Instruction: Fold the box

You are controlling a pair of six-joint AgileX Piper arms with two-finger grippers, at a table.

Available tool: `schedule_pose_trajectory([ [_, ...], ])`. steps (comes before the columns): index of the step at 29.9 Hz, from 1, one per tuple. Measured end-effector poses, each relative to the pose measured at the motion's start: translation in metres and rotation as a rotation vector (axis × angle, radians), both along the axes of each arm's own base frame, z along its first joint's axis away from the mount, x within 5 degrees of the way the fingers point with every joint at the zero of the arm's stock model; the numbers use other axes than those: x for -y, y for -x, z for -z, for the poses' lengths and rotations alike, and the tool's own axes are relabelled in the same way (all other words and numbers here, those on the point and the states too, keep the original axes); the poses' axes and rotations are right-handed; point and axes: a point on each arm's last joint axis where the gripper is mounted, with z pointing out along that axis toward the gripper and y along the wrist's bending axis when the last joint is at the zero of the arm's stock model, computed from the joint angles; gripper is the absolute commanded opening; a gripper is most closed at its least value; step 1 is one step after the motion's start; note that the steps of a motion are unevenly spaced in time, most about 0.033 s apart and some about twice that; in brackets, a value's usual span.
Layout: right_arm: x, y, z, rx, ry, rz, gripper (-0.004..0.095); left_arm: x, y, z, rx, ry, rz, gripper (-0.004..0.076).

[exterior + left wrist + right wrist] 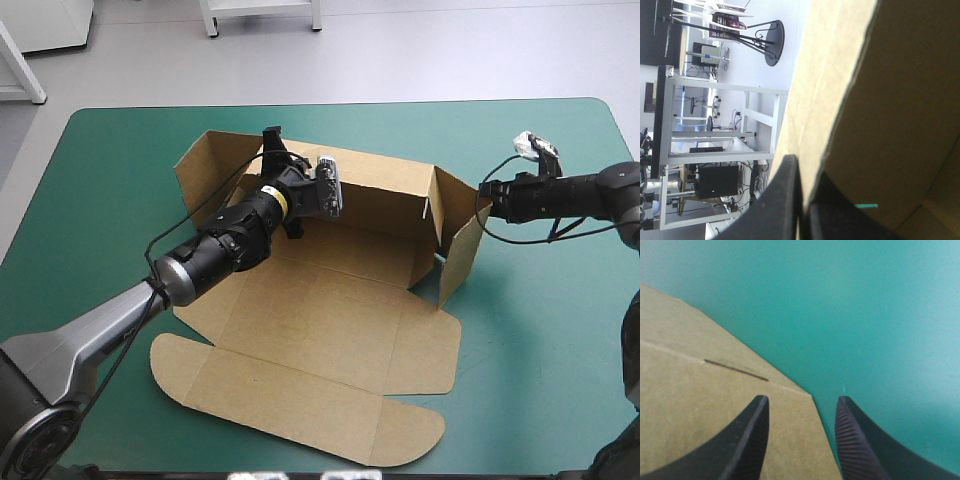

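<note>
Currently left gripper (804,162) is clamped on the box's (330,330) raised back-wall edge. Right gripper (802,399), fingers apart, straddles the box's right flap edge, with open teal-green cover (880,315) beyond it.

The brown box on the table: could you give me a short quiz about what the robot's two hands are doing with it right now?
1. True or false: the box lies completely flat on the teal-green cover.
2. Which hand is clamped on the box? A) left hand B) right hand C) both
3. Fill in: the right hand's fingers stand ____, at the box's right end.

Key: 1 false, some walls stand raised; 2 A; 3 open.
</note>
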Motion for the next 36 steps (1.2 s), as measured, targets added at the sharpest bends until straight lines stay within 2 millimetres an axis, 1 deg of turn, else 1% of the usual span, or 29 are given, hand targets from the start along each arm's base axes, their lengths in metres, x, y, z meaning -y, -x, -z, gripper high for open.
schedule_pose_trajectory([
  [10,-0.014,0.041,0.013,0.047,-0.060,-0.035,0.0399,0.000,0.000,0.000,0.000,0.001,0.002,-0.0008],
  [12,-0.016,0.047,0.015,0.077,-0.074,-0.032,0.0399,0.000,0.000,0.000,0.000,0.001,0.002,-0.0009],
  [16,-0.020,0.057,0.016,0.191,-0.073,-0.047,0.0399,0.000,0.000,0.000,0.000,0.002,0.001,-0.0008],
  [22,-0.022,0.072,0.005,0.327,-0.007,-0.060,0.0399,0.000,0.000,0.000,0.000,0.003,0.003,-0.0008],
  [26,-0.023,0.083,-0.005,0.389,0.052,-0.068,0.0399,0.001,0.000,0.000,0.002,0.005,0.007,-0.0008],
  [29,-0.026,0.088,-0.012,0.423,0.107,-0.072,0.0399,0.001,0.000,0.000,0.002,0.007,0.007,-0.0009],
  [32,-0.036,0.091,-0.016,0.449,0.159,-0.109,0.0399,0.001,0.000,0.000,0.002,0.007,0.007,-0.0008],
  [36,-0.056,0.096,-0.015,0.462,0.219,-0.191,0.0399,0.001,0.000,0.000,0.002,0.007,0.008,-0.0008],
])
